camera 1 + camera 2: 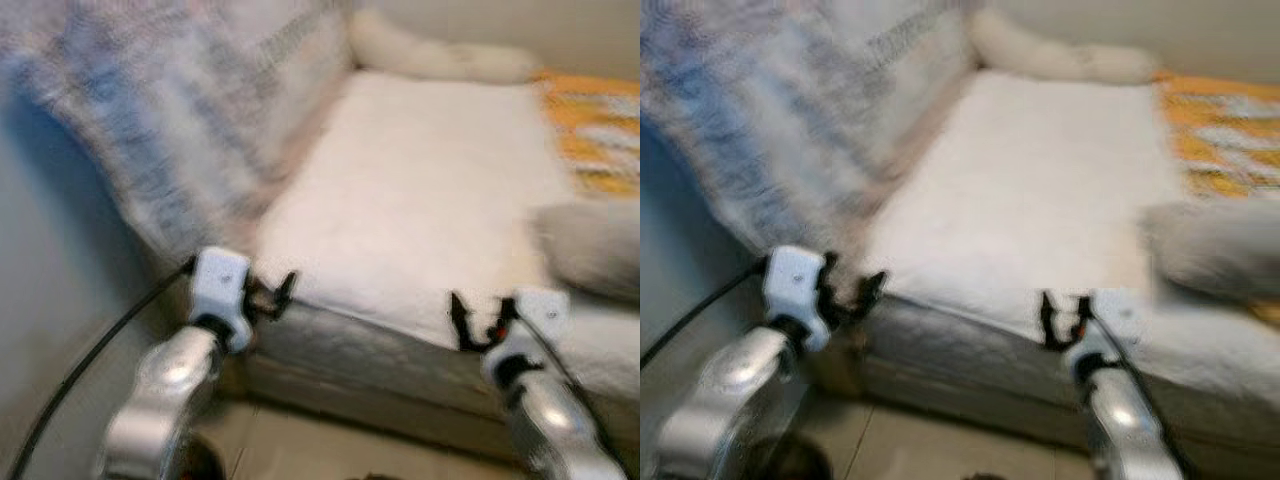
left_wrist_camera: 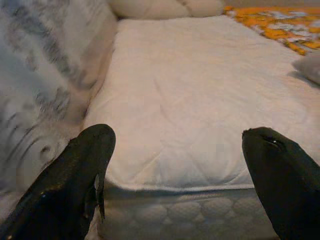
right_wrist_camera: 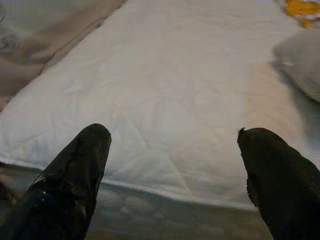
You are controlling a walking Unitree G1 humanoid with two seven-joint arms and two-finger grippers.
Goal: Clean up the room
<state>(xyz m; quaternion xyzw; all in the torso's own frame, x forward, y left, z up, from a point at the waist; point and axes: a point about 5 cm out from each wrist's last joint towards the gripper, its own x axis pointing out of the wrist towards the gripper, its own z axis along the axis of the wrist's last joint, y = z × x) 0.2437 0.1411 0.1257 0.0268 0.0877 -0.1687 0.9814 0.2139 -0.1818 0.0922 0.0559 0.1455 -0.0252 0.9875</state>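
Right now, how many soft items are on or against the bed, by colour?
White bolster pillow at the head: 1
Grey cushion at the right edge: 1
Orange patterned blanket: 1
Blue-grey blanket heaped at the left side: 1
Total: 4

We stand at the near edge of the bed (image 1: 420, 200), with floor (image 1: 330, 440) below it. A blanket (image 1: 170, 110) is heaped along the bed's left side. A long pillow (image 1: 440, 55) lies across the far end. A patterned cover (image 1: 590, 130) sits on the right, with a cushion (image 1: 590, 245) nearer us on that side. Our left gripper (image 1: 268, 297) and right gripper (image 1: 475, 325) hang before the near edge.
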